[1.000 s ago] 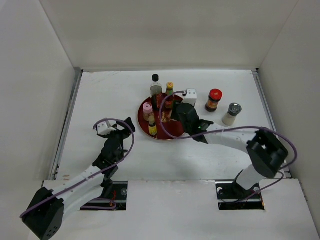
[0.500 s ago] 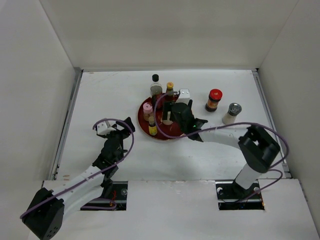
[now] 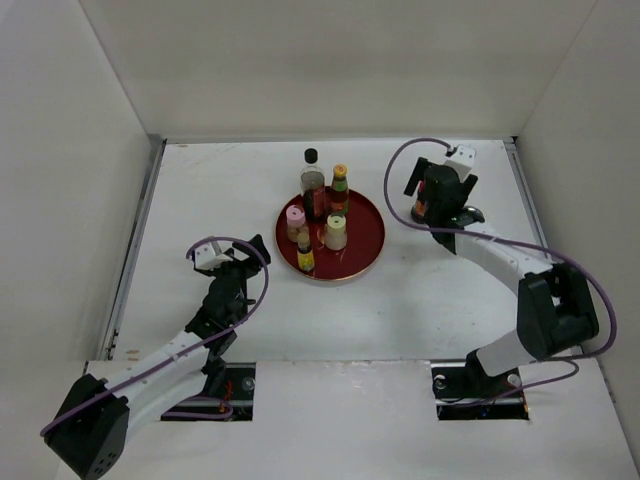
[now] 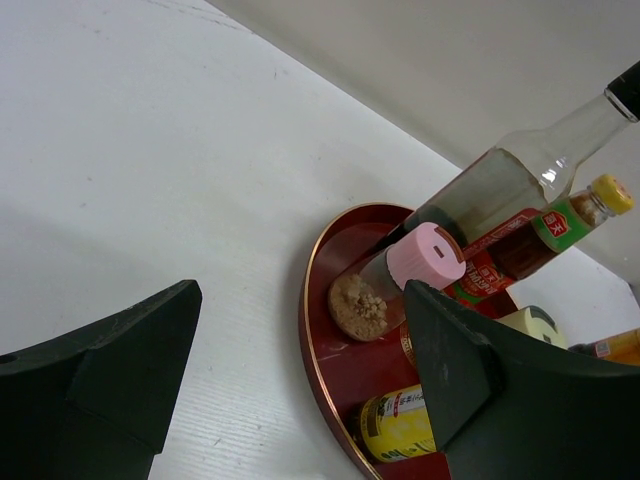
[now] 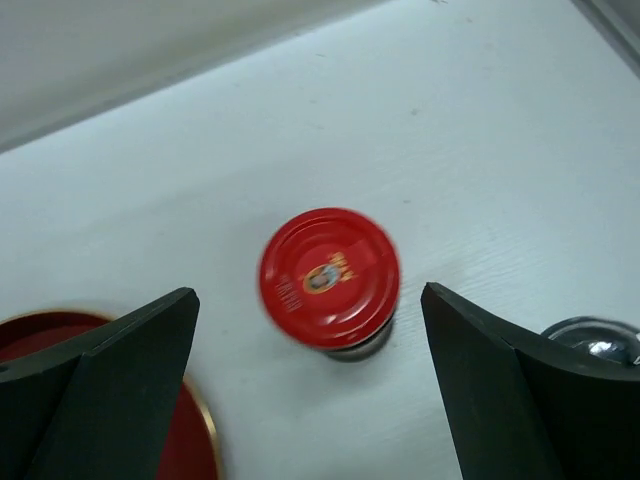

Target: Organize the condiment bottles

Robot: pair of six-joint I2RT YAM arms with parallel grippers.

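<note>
Five condiment bottles stand on the round red tray [image 3: 368, 250]: a tall clear glass black-capped bottle [image 3: 311, 178], a yellow-capped red-labelled bottle [image 3: 339, 188], a pink-capped jar [image 3: 295, 218], a cream-capped jar [image 3: 336, 233] and a small yellow-capped bottle [image 3: 304, 256]. Right of the tray, the right gripper [image 5: 308, 292] hovers above the upright red-capped jar [image 5: 330, 277], fingers spread wide and clear of it. A silver-capped shaker [image 5: 592, 340] stands just beside that jar, farther from the tray. Left of the tray, the left gripper [image 4: 300, 290] gapes, holding nothing.
</note>
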